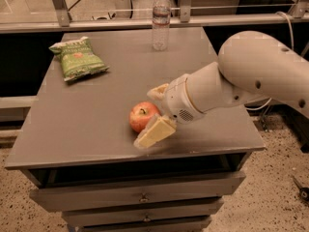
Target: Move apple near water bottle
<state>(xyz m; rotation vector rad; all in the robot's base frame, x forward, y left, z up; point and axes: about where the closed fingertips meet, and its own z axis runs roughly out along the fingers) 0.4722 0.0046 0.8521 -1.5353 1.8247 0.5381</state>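
The red-orange apple (pixel 141 115) sits on the grey table (pixel 87 115) near its front edge. My gripper (pixel 146 118) reaches in from the right on a white arm and is open. One cream finger (pixel 155 131) lies in front of the apple and the other (pixel 157 92) shows behind it, so the apple is between them. I cannot tell whether they touch it. The clear water bottle (pixel 161 20) with a white cap stands upright at the table's far edge, well beyond the apple.
A green snack bag (pixel 77 59) lies at the table's far left. Drawers (pixel 140 197) sit under the tabletop. A metal rail (pixel 145 22) and glass run behind the table. A speckled floor lies to the right.
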